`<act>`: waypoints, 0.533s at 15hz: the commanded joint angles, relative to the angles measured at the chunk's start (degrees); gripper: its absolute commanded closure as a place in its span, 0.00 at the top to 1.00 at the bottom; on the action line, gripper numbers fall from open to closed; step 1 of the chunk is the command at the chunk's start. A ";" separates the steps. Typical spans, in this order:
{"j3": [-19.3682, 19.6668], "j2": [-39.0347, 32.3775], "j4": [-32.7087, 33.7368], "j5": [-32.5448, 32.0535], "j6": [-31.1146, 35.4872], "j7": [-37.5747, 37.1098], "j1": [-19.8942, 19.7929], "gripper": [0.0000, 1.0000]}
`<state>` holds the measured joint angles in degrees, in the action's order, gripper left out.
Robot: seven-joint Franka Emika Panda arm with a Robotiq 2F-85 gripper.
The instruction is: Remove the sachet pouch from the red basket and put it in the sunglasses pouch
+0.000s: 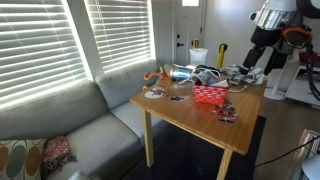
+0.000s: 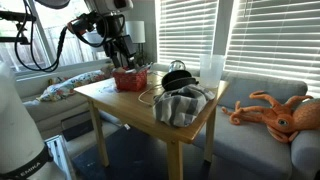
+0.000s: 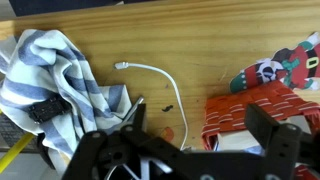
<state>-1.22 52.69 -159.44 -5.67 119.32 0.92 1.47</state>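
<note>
The tool (image 3: 195, 125), jaws spread empty, hangs over the table beside the red basket (image 3: 258, 106), near white cable (image 3: 152, 71) and striped cloth (image 3: 60, 72).

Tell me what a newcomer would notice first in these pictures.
The bright red basket stands out on the wooden table, with the end effector hanging over the table near it. An orange octopus plush sprawls on the grey sofa beside the table. In the wrist view, a striped cloth lies crumpled near a white cable.
</note>
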 commanded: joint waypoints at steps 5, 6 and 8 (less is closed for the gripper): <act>-0.14 -0.61 -0.42 0.14 -0.25 0.10 -0.12 1.00; -0.14 -0.61 -0.42 0.14 -0.25 0.10 -0.12 1.00; -0.14 -0.61 -0.42 0.14 -0.25 0.10 -0.12 1.00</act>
<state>-1.22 52.09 -160.00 -5.67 119.25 0.92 1.47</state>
